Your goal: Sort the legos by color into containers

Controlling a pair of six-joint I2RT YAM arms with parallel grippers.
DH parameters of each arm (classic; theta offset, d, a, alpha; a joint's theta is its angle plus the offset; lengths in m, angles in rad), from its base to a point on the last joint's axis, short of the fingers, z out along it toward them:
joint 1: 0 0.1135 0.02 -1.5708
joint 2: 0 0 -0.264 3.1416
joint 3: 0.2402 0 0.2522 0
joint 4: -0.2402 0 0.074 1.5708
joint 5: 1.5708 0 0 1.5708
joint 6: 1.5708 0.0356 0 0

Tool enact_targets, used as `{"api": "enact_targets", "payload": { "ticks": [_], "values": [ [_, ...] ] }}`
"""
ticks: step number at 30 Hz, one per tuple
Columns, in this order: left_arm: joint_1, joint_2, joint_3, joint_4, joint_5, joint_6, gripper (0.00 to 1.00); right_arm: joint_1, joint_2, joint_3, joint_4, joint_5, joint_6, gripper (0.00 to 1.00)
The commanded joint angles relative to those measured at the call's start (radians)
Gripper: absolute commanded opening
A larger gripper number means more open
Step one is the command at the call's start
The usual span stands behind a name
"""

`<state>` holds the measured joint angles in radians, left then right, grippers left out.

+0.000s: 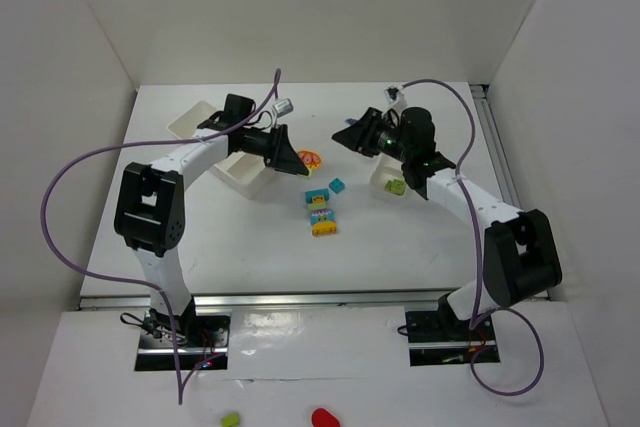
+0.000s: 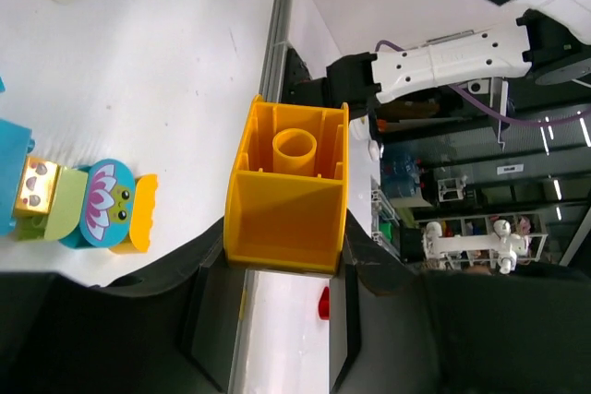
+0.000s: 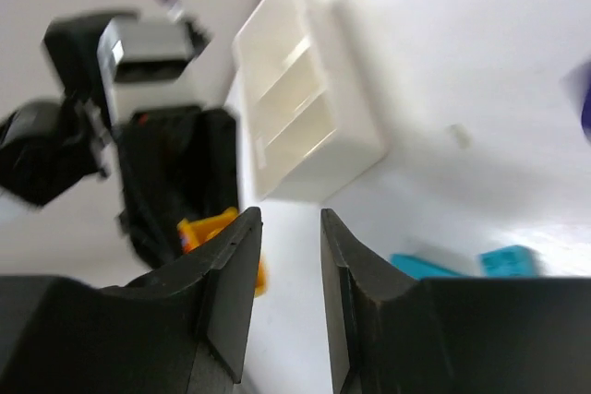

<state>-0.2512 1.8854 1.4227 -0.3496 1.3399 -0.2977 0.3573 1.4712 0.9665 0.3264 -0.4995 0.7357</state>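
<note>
My left gripper [image 1: 297, 157] is shut on an orange lego [image 1: 311, 159] and holds it above the table just right of the wider white tray [image 1: 192, 119]. In the left wrist view the orange lego [image 2: 286, 186] sits hollow side up between the fingertips of the gripper [image 2: 286, 260]. My right gripper [image 1: 346, 136] is open and empty, raised left of the narrower tray [image 1: 381, 182], which holds a lime green lego [image 1: 397, 187]. The right wrist view shows the gripper [image 3: 286, 260], the wider tray [image 3: 305, 99] and the orange lego [image 3: 222, 237].
Cyan legos [image 1: 338, 185] [image 1: 316, 196] and a stack of yellow, cyan and green legos [image 1: 321, 218] lie on the table between the arms. The stack shows in the left wrist view [image 2: 83, 205]. A green and a red piece [image 1: 325, 416] lie off the table in front.
</note>
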Motion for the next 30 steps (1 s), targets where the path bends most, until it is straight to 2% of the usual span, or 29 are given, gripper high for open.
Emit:
{"api": "enact_targets", "payload": {
  "ticks": [1, 11, 17, 21, 22, 23, 25, 27, 30],
  "values": [
    [0.007, -0.028, -0.013, -0.019, 0.01, 0.052, 0.0, -0.034, -0.029, 0.017, -0.044, 0.136, -0.041, 0.39],
    [0.016, -0.048, -0.031, -0.038, -0.021, 0.052, 0.0, -0.052, 0.005, 0.038, -0.179, 0.173, -0.102, 0.38],
    [0.035, -0.057, -0.019, -0.038, -0.088, 0.028, 0.0, -0.061, -0.067, 0.032, -0.277, 0.324, -0.139, 0.38],
    [0.035, -0.057, 0.033, -0.074, -0.168, 0.017, 0.0, -0.061, -0.097, 0.075, -0.383, 0.522, -0.15, 0.49],
    [0.035, -0.057, 0.042, -0.089, -0.177, 0.017, 0.0, -0.07, -0.106, 0.086, -0.403, 0.609, -0.15, 0.54],
    [0.035, -0.057, 0.056, -0.101, -0.186, 0.017, 0.0, -0.07, -0.106, 0.098, -0.456, 0.656, -0.139, 0.65],
    [0.035, -0.057, 0.065, -0.101, -0.215, 0.017, 0.0, -0.081, -0.059, 0.167, -0.536, 0.778, -0.098, 0.73],
    [0.035, -0.057, 0.074, -0.111, -0.231, 0.017, 0.0, -0.101, -0.017, 0.24, -0.619, 0.838, -0.085, 0.81],
    [0.035, -0.057, 0.074, -0.111, -0.272, 0.006, 0.0, -0.148, 0.092, 0.349, -0.668, 0.941, -0.056, 0.87]
  ]
}}
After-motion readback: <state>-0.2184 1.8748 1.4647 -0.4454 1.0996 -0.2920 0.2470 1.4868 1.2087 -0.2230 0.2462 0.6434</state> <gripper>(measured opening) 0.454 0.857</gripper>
